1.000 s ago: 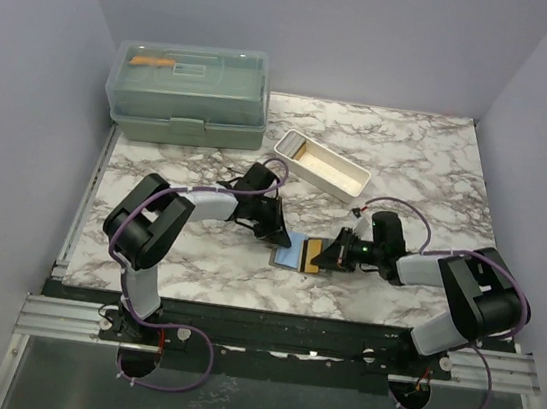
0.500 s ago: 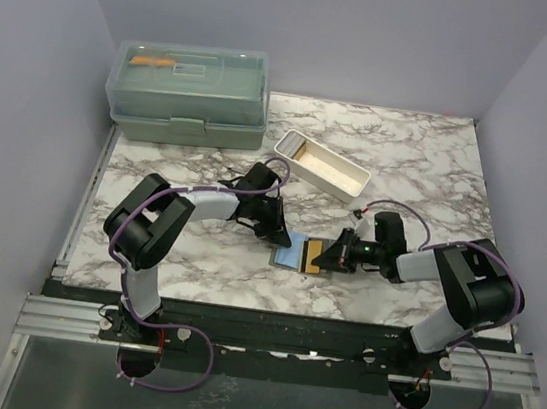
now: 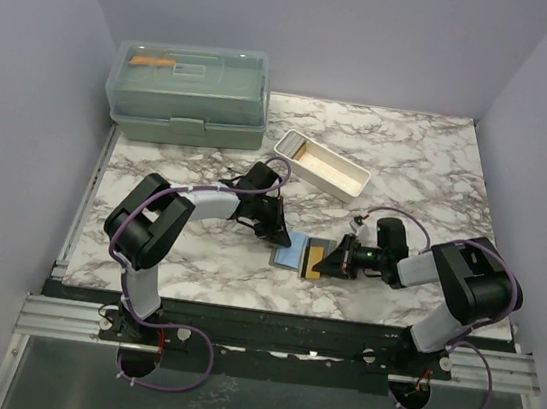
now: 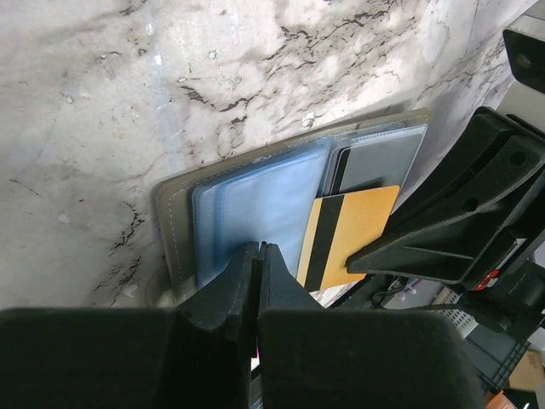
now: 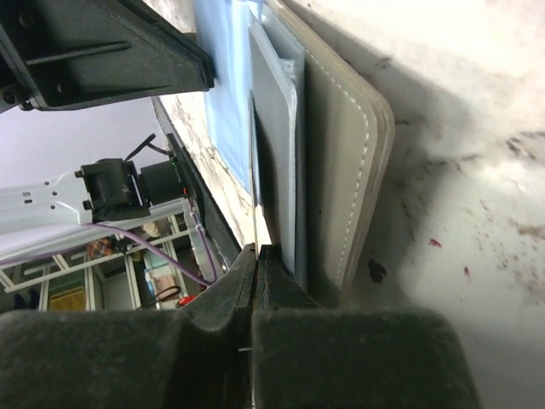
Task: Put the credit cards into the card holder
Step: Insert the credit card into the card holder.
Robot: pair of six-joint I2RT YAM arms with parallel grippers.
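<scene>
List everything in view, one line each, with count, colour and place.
card holder: 1, grey-olive, open at table centre
light blue card: 1, on the holder's left half
gold card: 1, black stripe, at the holder's right half
tray: 1, white, behind the holder
lidded box: 1, green, far left corner
orange item: 1, at the box's top
table: 1, white marble
left gripper: black, jaws shut on the light blue card
right gripper: black, jaws shut on the gold card
</scene>
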